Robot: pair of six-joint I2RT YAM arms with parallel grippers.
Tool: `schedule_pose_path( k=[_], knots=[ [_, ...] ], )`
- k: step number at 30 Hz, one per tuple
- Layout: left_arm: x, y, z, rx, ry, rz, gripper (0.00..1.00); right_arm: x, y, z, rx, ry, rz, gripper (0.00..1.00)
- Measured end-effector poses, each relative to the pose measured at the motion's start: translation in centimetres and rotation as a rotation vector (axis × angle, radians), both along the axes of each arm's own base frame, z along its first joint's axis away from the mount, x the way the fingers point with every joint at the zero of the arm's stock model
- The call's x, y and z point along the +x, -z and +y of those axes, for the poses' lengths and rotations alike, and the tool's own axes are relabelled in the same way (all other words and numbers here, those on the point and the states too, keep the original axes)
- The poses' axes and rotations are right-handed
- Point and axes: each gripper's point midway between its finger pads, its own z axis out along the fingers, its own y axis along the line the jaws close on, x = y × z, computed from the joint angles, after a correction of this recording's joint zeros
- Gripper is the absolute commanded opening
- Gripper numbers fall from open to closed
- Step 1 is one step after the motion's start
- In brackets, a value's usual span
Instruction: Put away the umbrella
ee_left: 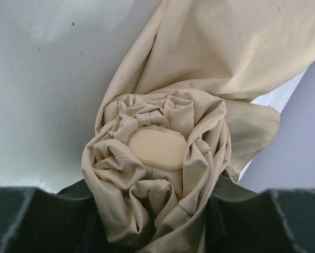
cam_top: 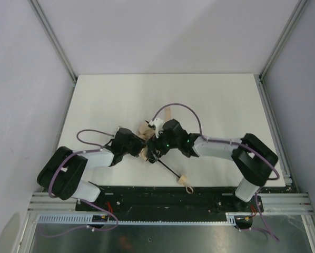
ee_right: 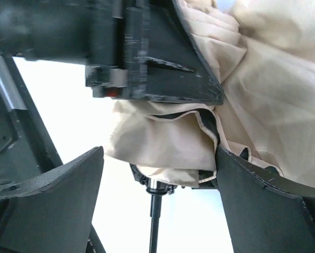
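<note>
The umbrella [cam_top: 146, 130] lies mid-table, its beige canopy bunched up. Its thin black shaft [cam_top: 168, 168] runs toward the near right and ends at the pale handle with a loop [cam_top: 185, 182]. My left gripper [cam_top: 140, 144] is shut on the canopy's top end. In the left wrist view the crumpled fabric [ee_left: 120, 168] and pale end cap [ee_left: 157, 149] sit between its black fingers [ee_left: 41, 221]. My right gripper [cam_top: 156, 143] is open around the canopy's lower end. In the right wrist view the fabric [ee_right: 168, 147] touches only the right finger [ee_right: 268, 211], and the shaft [ee_right: 156, 221] hangs below.
The white table [cam_top: 210, 105] is walled by grey panels and aluminium posts [cam_top: 52, 37]. A loose flap of fabric [cam_top: 168, 113] sticks out toward the far side. The left gripper's body [ee_right: 147, 52] is close above my right fingers. The black base rail [cam_top: 163, 197] runs along the near edge.
</note>
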Motion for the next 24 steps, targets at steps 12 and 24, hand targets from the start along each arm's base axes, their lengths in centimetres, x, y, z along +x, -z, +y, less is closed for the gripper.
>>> schedule_pose_path(
  k=[12, 24],
  knots=[
    [-2.2, 0.1, -0.9, -0.042, 0.057, 0.143, 0.0, -1.8, 0.5, 1.4, -0.278, 0.031, -0.633, 0.84],
    [-1.7, 0.2, -0.7, -0.034, 0.056, 0.186, 0.0, 1.1, 4.3, 0.7, -0.485, 0.136, -0.812, 0.03]
  ],
)
